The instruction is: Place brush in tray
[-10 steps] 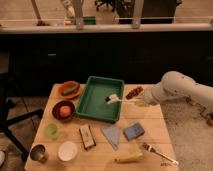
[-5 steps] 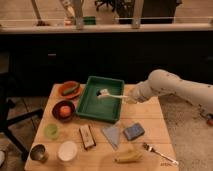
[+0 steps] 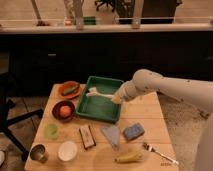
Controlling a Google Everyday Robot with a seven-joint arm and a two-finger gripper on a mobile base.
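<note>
On the pale wooden counter we note a rectangular green plastic tray; above it the claw, clenched, grasps a slim white-bristled brush.

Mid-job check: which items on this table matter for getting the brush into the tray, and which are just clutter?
In play:
- brush, held over the tray
- green tray
- hand, shut on the brush handle at the tray's right rim

Just lying about:
- orange plate
- dark bowl
- green cup
- metal cup
- white bowl
- dark block
- blue sponge
- banana
- fork
</note>
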